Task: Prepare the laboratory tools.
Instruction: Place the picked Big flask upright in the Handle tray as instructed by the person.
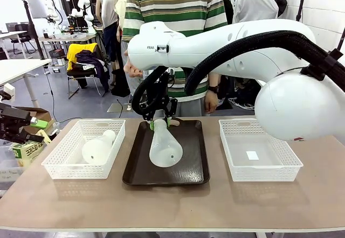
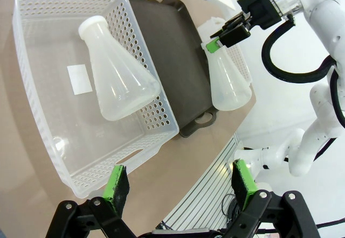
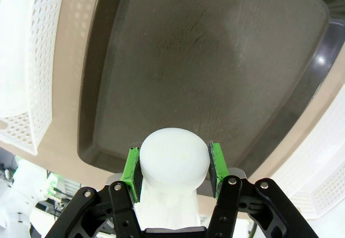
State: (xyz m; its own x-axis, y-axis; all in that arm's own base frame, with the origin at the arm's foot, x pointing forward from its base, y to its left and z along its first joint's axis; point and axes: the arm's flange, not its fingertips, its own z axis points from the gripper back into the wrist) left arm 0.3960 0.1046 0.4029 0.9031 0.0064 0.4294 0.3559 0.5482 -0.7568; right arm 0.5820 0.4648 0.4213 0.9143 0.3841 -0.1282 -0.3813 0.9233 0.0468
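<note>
At left the left gripper (image 2: 180,181) was held wide, empty; one flask (image 1: 98,148) was seen lying in the basket (image 1: 54,168). At centre the second flask (image 1: 164,146) was clamped at its neck by the right gripper (image 1: 160,123) above the tray (image 1: 191,168), not yet placed

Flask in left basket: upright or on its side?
On its side: the flask lies in the basket, neck pointing to the far side.

Tan table (image 1: 172,205) bears a row; left mesh basket (image 1: 75,172), dark brown tray (image 1: 190,168) in the middle, right mesh basket (image 1: 267,173).
</note>
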